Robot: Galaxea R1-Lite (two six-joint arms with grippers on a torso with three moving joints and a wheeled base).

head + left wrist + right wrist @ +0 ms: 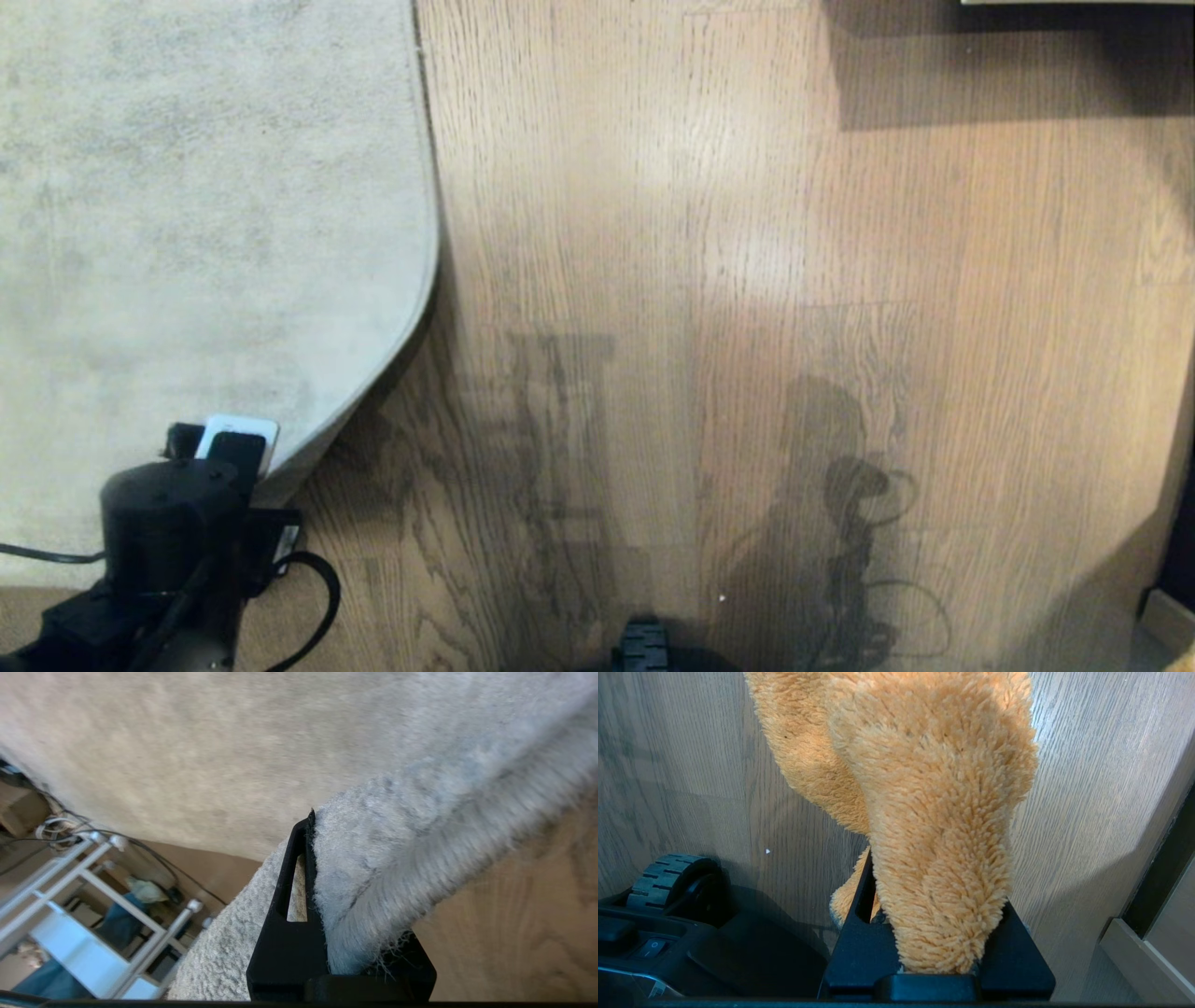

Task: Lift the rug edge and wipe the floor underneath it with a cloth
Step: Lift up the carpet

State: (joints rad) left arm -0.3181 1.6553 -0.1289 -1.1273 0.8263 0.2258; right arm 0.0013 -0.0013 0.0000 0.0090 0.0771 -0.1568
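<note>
The rug edge (373, 868) is clamped by the left gripper (327, 933); slippage is risked. Beside the rug, the cloth (934, 812) is gripped by the right gripper (936, 952).

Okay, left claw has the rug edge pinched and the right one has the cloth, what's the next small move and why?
Probably bring the right claw, shut on the cloth, down beside the lifted rug edge: the left claw already holds it off the floor.
</note>
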